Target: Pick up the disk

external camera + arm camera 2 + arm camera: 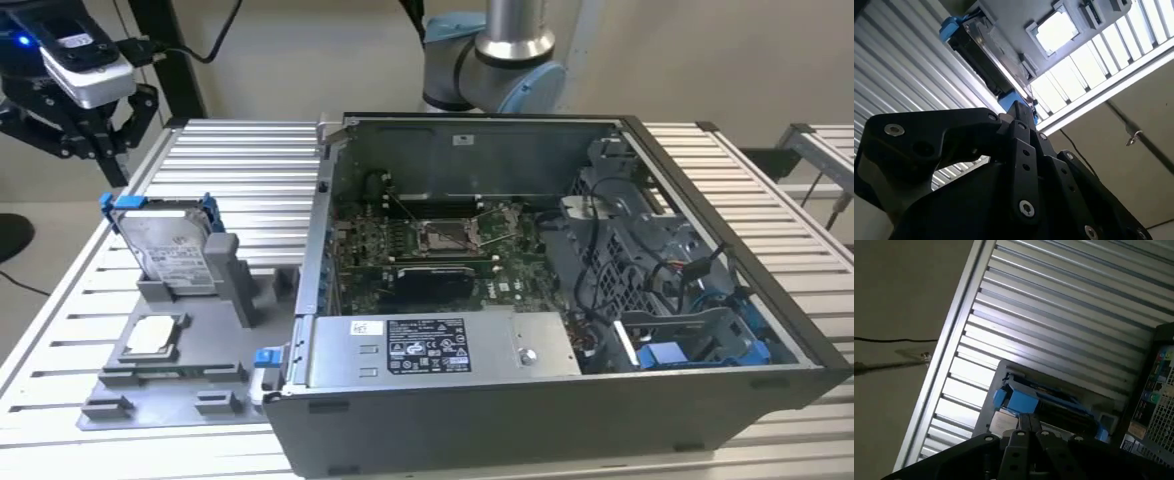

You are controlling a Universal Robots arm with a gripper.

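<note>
Where the exterior view takes in the ribbed aluminium table (240,160) before a beige wall (334,50), I see the disk (167,240), silver metal framed in blue, standing on edge in a grey holder (180,385) to the exterior view's left of the open case (561,400). The gripper (83,148) hangs far left, close to it, and I cannot tell its width. In both wrist views the black, jointed gripper (1016,112) (1026,422) points toward the disk (981,55) (1021,400).

One disk (166,240), one chip (151,335), one computer case (534,420) (lid off).
</note>
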